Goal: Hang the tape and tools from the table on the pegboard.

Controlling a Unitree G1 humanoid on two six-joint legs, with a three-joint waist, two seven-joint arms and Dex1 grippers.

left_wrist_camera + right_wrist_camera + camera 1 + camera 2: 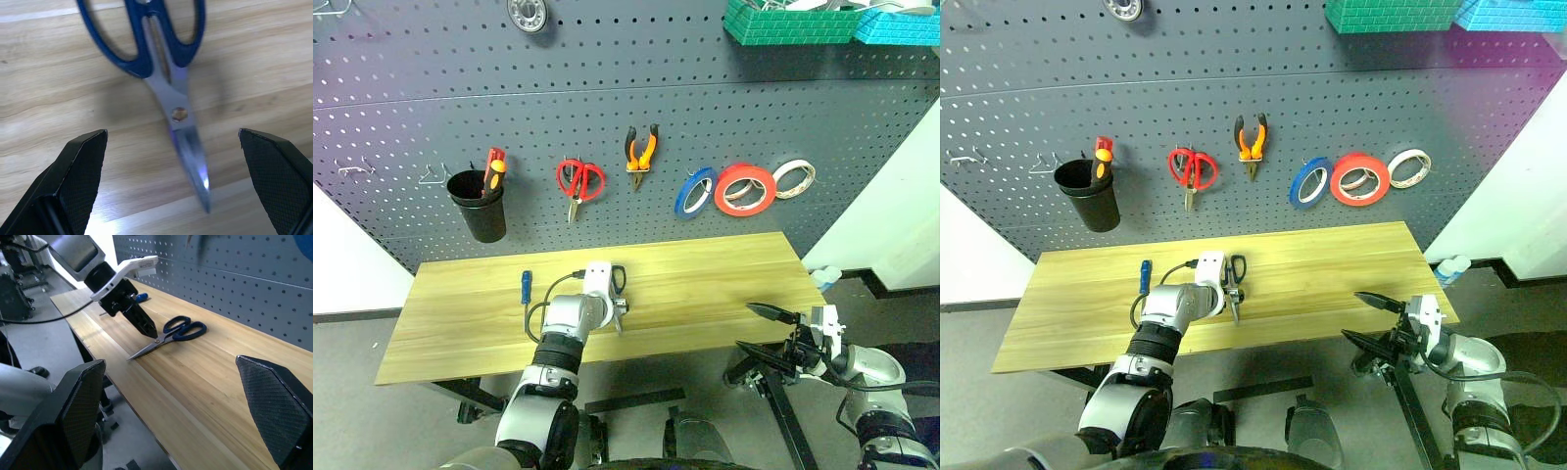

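Pegboard, L to R: black cup w/ red-and-yellow screwdriver standing in it; red scissors on a hook, blades down; orange-and-black pliers hung nose down; blue tape ring; thick orange-red tape just beside it, already on a hook; pale ring next, overlapping the tape's edge. Green bin and blue bin at top R of board.

Table, L to R: blue screwdriver lies flat, L of centre, handle toward board. Blue-handled scissors lie flat near mid-table, handles toward board, blades closed, tip pointing to front edge.

My left gripper is over the scissors, angled down; fingers spread wide, released, holding nothing. In wrist view the blades sit in the gap between both fingertips, no contact w/ either pad. From R wrist view its tips are just beside the pivot; cannot tell if they touch wood.

My right gripper is off the table's front R corner, roughly level, pointing L along the front edge. Fingers wide apart, empty. Well apart from scissors and from L gripper.
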